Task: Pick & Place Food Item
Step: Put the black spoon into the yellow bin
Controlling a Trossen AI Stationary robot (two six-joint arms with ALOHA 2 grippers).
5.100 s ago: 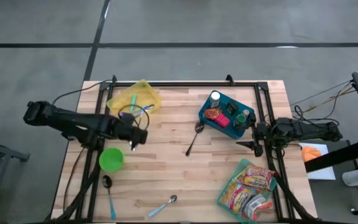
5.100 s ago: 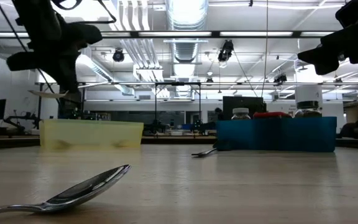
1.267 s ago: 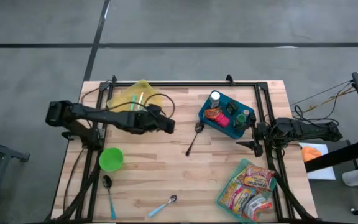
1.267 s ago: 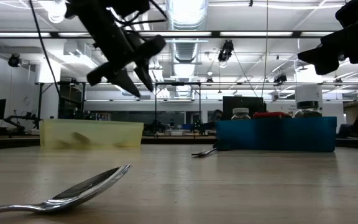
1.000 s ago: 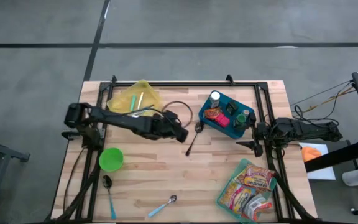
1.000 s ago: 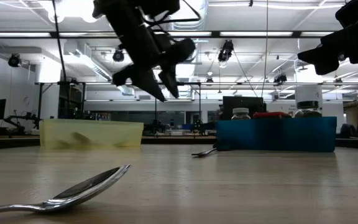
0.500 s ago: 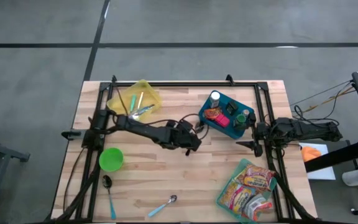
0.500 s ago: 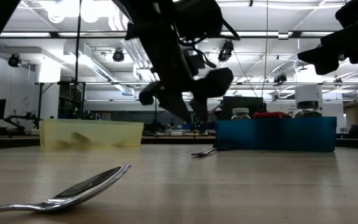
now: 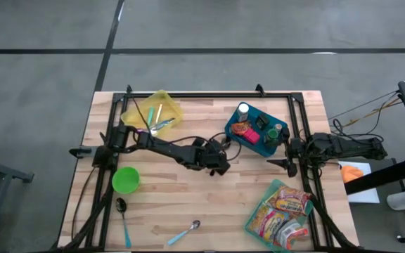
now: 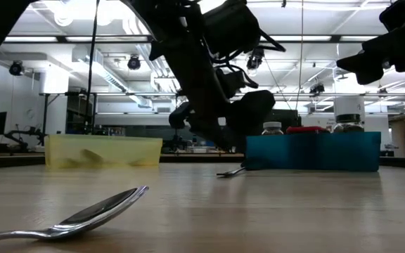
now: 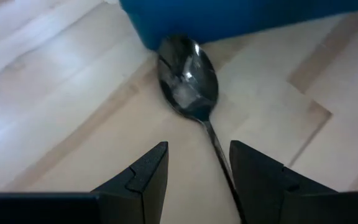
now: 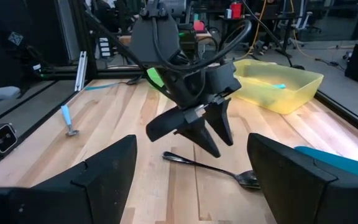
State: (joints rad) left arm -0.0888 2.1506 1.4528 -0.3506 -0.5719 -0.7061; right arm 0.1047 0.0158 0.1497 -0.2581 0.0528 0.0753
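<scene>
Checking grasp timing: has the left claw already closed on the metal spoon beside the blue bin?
No, the left claw hangs open above the spoon, its handle lying between the fingers.

I stand at a pale wooden table of jointed planks, framed by black rails; grey concrete floor lies beyond it toward 12 o'clock, crossed by dark seams; across the table, a wide workshop hall with bright ceiling strip lights, hanging ducts, shelving and desks far off at 12 o'clock
</scene>
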